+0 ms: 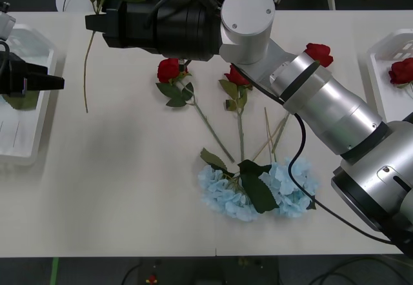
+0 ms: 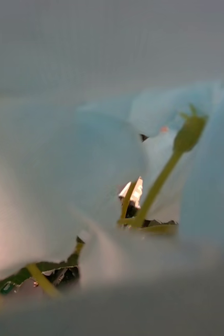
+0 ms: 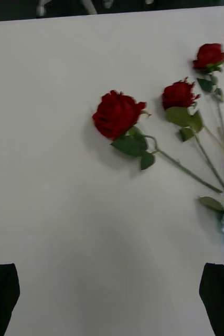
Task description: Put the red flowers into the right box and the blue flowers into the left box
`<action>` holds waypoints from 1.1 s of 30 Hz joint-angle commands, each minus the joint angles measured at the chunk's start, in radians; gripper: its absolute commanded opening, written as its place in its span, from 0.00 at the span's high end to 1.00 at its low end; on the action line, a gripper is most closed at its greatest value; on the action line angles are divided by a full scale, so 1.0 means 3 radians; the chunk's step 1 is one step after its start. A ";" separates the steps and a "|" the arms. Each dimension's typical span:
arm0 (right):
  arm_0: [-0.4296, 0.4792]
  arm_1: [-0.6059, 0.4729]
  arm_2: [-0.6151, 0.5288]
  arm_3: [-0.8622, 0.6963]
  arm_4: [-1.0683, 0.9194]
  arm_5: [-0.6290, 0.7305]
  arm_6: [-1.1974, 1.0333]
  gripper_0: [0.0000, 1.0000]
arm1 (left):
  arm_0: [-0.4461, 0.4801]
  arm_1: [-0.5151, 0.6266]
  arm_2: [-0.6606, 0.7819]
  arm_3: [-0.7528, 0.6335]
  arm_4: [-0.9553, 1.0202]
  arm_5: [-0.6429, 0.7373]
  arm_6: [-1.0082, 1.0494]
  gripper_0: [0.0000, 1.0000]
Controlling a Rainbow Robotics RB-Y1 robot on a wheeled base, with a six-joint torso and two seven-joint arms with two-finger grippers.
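My right gripper (image 1: 97, 22) is clamped on a blue flower's stem (image 1: 86, 72), hanging over the table (image 1: 116, 188) beside the left box (image 1: 29, 149). My left gripper (image 3: 112, 294) has its jaws wide apart, holding nothing. I count three red roses (image 1: 170, 69) on the table, one in the right box (image 1: 381, 56), and two blue heads (image 1: 258, 191) near the roses' stem ends.
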 commanded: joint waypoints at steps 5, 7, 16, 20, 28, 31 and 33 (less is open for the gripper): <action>-0.0191 0.0103 0.0026 -0.0041 -0.0083 -0.0050 0.0028 1.00 | 0.0059 -0.0267 0.0112 -0.0103 0.0592 0.0459 -0.0353 0.00; -0.0191 0.0103 0.0031 -0.0041 -0.0094 -0.0060 0.0038 1.00 | 0.0059 -0.0303 0.0107 -0.0103 0.0663 0.0505 -0.0348 0.00; -0.0191 0.0098 0.0108 -0.0041 -0.0155 -0.0152 0.0043 1.00 | 0.0059 -0.0462 0.0102 -0.0103 0.1149 0.0628 -0.0230 0.00; -0.0191 0.0103 0.0108 -0.0041 -0.0155 -0.0152 0.0043 1.00 | 0.0059 -0.0487 0.0066 -0.0103 0.1195 0.0643 -0.0189 0.00; -0.0191 0.0103 0.0108 -0.0041 -0.0170 -0.0152 0.0043 1.00 | 0.0059 -0.0497 -0.0092 -0.0103 0.1272 0.0495 -0.0097 1.00; -0.0191 0.0103 0.0108 -0.0041 -0.0176 -0.0152 0.0043 1.00 | 0.0054 -0.0492 -0.0225 -0.0103 0.1359 0.0347 -0.0092 1.00; -0.0191 0.0098 0.0108 -0.0041 -0.0176 -0.0152 0.0043 1.00 | 0.0054 -0.0492 -0.0343 -0.0103 0.1445 0.0204 -0.0087 1.00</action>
